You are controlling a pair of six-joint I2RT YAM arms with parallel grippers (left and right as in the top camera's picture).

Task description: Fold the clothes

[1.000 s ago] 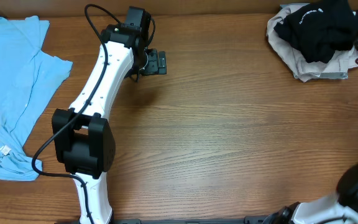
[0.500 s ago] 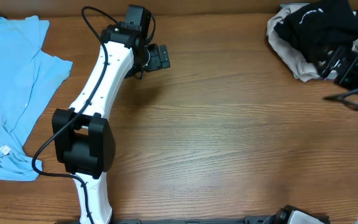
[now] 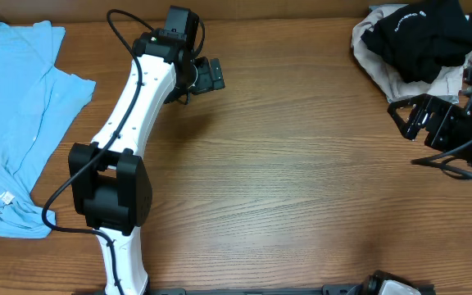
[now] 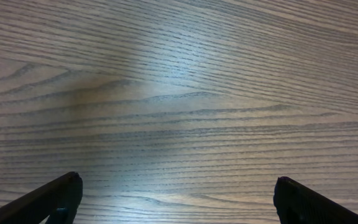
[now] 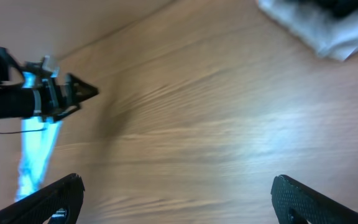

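A light blue T-shirt [image 3: 19, 115] lies loosely folded at the table's left edge; it shows blurred in the right wrist view [image 5: 37, 146]. A black garment [image 3: 424, 37] lies heaped on a beige piece [image 3: 379, 70] at the back right corner; the beige piece shows blurred in the right wrist view [image 5: 319, 31]. My left gripper [image 3: 213, 75] is open and empty over bare wood at the back, left of the middle [image 4: 176, 193]. My right gripper [image 3: 412, 121] is open and empty just in front of the heap [image 5: 176, 193].
The wooden table [image 3: 285, 180] is bare between the two lots of clothes. My left arm's white links and black joint [image 3: 109, 188] stretch from the front edge to the back. Cables [image 3: 457, 156] hang by the right arm.
My right arm has swung in from the right edge and now sits higher, in front of the heap. The left gripper has shifted slightly to the right. The clothes have not moved.
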